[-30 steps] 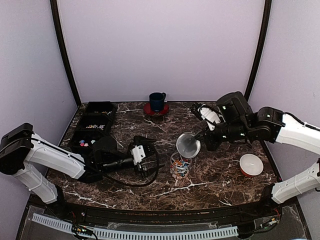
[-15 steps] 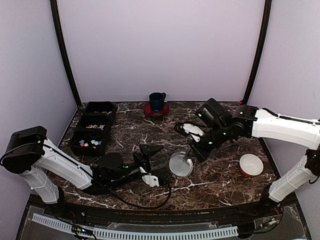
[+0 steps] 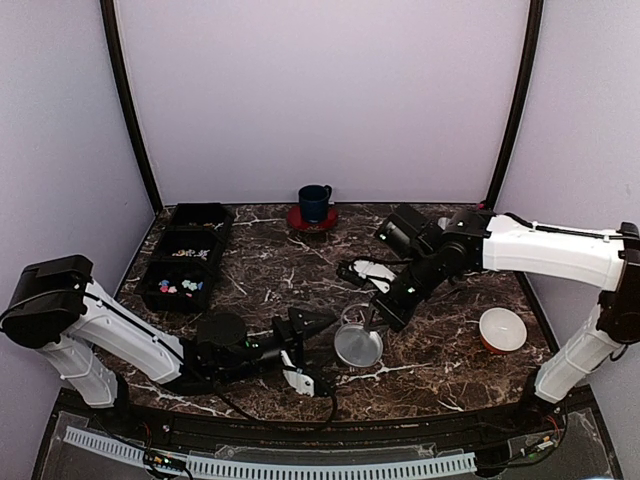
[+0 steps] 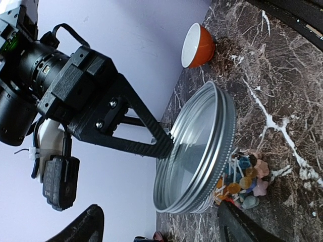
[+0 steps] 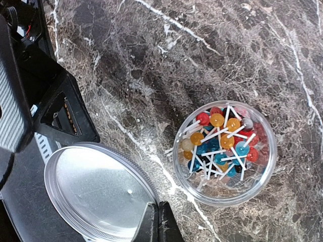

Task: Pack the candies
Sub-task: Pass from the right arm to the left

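Left gripper (image 3: 315, 350) held well above the near side of the table, fingers spread, nothing between them, pointed at the jar from its left. Just past it is the metal lid (image 3: 358, 346), tilted and pinched at its rim by the right gripper (image 5: 159, 218), whose fingers are pressed together on it. Lid sits just beside the clear jar (image 5: 263, 182), on its near side, not covering the mouth; can't tell if lid and jar touch.

The candies (image 5: 222, 138) fill the bottom of the jar, which stands upright on the marble table (image 3: 270, 260), well below the two grippers. They are small round balls in red, orange, yellow, blue and pale, each on a thin white stick, with the sticks crossing every way.

Right of the jar, well apart, is an orange bowl (image 3: 502, 330) with a white inside. At far left, a black tray (image 3: 158, 270) with compartments holds a few loose coloured pieces (image 3: 178, 286) in the nearest one and a few more in the middle one. At the far edge stands a blue cup (image 3: 315, 203) on a red saucer (image 3: 300, 222).
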